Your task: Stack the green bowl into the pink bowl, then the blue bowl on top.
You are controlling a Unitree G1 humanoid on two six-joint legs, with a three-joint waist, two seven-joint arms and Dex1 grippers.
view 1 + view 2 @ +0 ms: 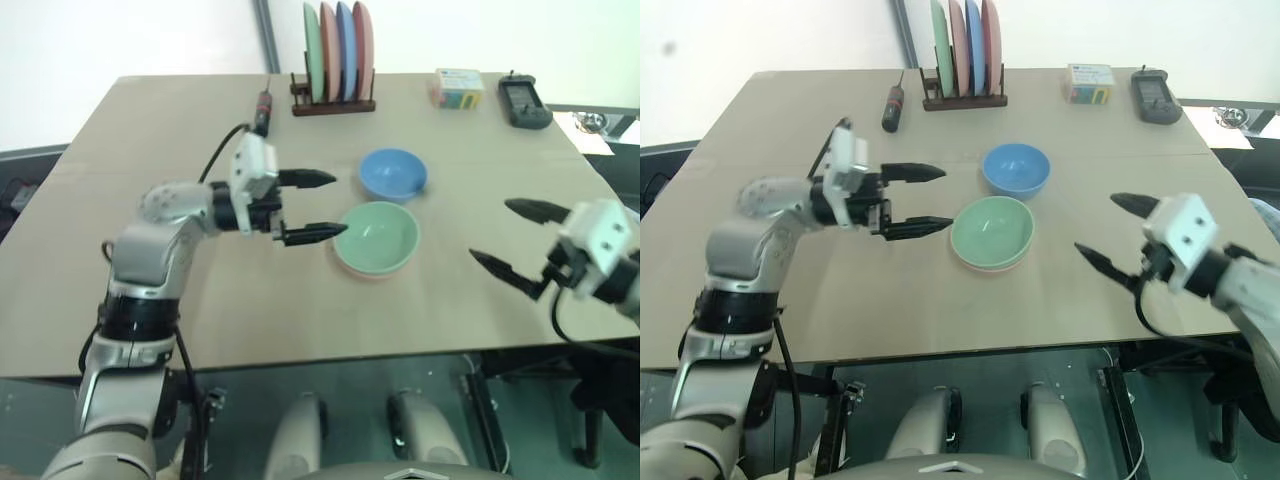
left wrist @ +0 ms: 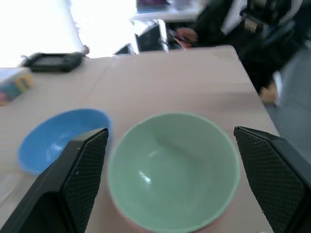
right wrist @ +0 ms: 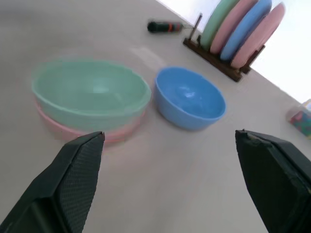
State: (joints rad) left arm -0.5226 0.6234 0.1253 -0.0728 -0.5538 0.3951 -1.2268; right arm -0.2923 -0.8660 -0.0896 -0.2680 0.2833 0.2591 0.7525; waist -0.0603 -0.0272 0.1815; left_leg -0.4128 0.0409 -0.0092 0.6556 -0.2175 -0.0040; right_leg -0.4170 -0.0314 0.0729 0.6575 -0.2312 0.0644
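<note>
Mid-table, the green bowl sits nested in the pink bowl, whose rim peeks out beneath it. The blue bowl stands just beside them, toward the far edge. The left pincer hangs beside the stack, fingers apart; the right pincer hovers near the right edge, also spread.

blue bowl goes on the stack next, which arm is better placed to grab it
Probably the right. The right gripper is open with bare table between it and the blue bowl. The left gripper, also open, is beside the green bowl.
</note>
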